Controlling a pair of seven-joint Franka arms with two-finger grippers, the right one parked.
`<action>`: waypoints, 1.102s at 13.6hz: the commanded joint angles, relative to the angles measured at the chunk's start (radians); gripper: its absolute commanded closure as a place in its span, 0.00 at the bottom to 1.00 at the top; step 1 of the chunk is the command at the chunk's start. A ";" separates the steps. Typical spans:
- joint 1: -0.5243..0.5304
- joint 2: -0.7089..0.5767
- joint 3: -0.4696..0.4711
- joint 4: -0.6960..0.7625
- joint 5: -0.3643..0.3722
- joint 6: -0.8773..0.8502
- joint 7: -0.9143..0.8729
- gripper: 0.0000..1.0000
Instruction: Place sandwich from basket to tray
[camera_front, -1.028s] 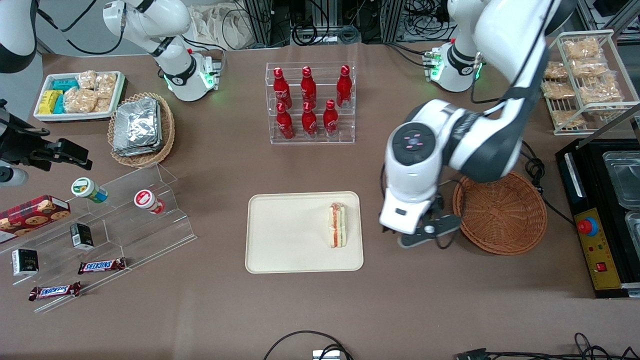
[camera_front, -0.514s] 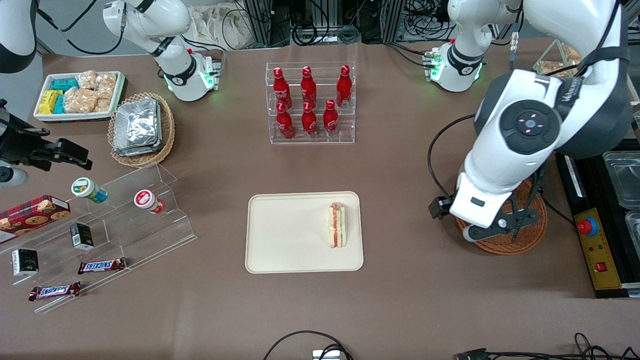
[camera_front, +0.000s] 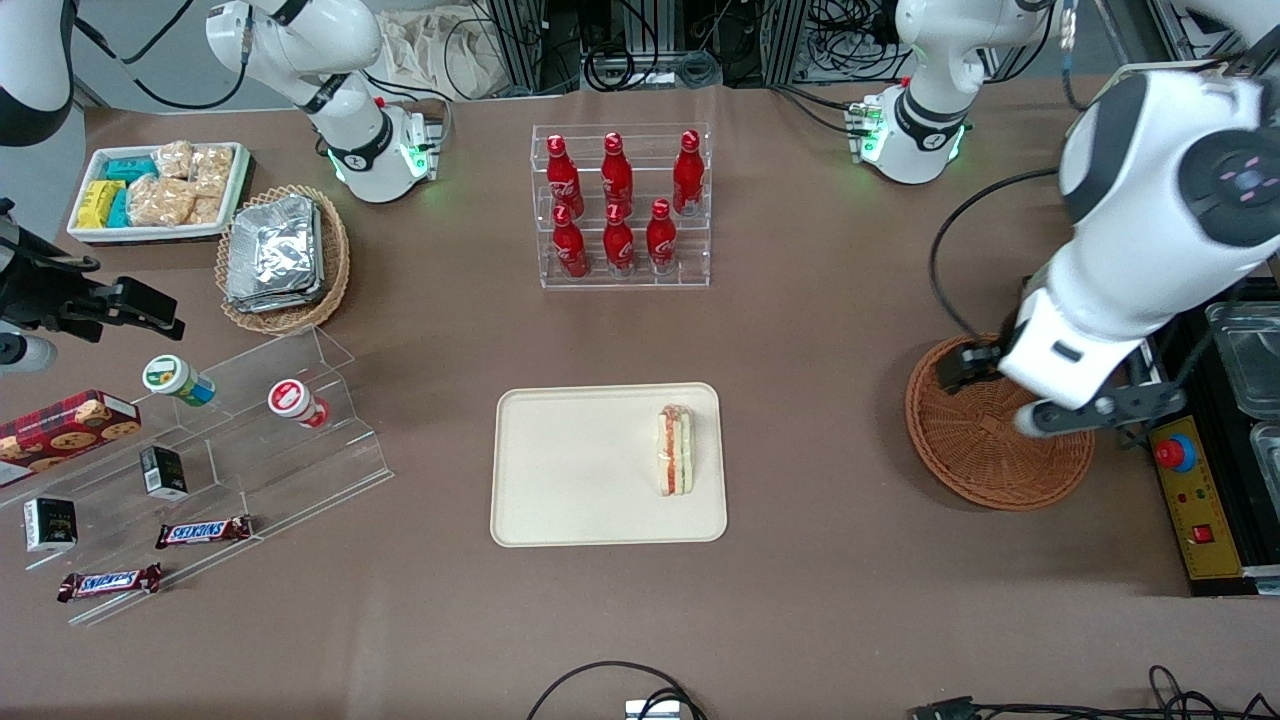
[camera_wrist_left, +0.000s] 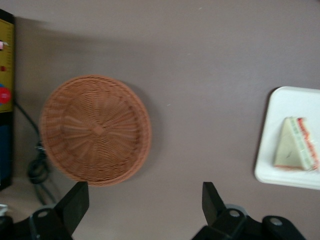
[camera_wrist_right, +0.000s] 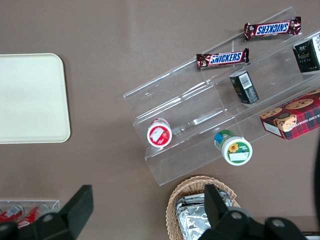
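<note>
one sandwich (camera_front: 676, 450), on tray (camera_front: 560, 470) at the edge nearest basket (camera_front: 985, 450); basket holds nothing. gripper (camera_wrist_left: 142, 212) high over the basket's working-arm side, jaws wide apart, nothing held. risk: low; wedge sits close to the rim, a knock to the tray could tip it off. nearby: bottle rack (camera_front: 620, 205), black control box (camera_front: 1195, 480). nothing blocking.

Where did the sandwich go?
The sandwich lies on the tray, at its end nearest the basket. The open tool is up above the basket.
</note>
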 joint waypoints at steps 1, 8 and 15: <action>-0.032 -0.136 0.098 -0.133 -0.054 0.002 0.117 0.00; -0.023 -0.294 0.159 -0.199 -0.091 -0.081 0.236 0.00; -0.022 -0.275 0.156 -0.190 -0.096 -0.104 0.236 0.00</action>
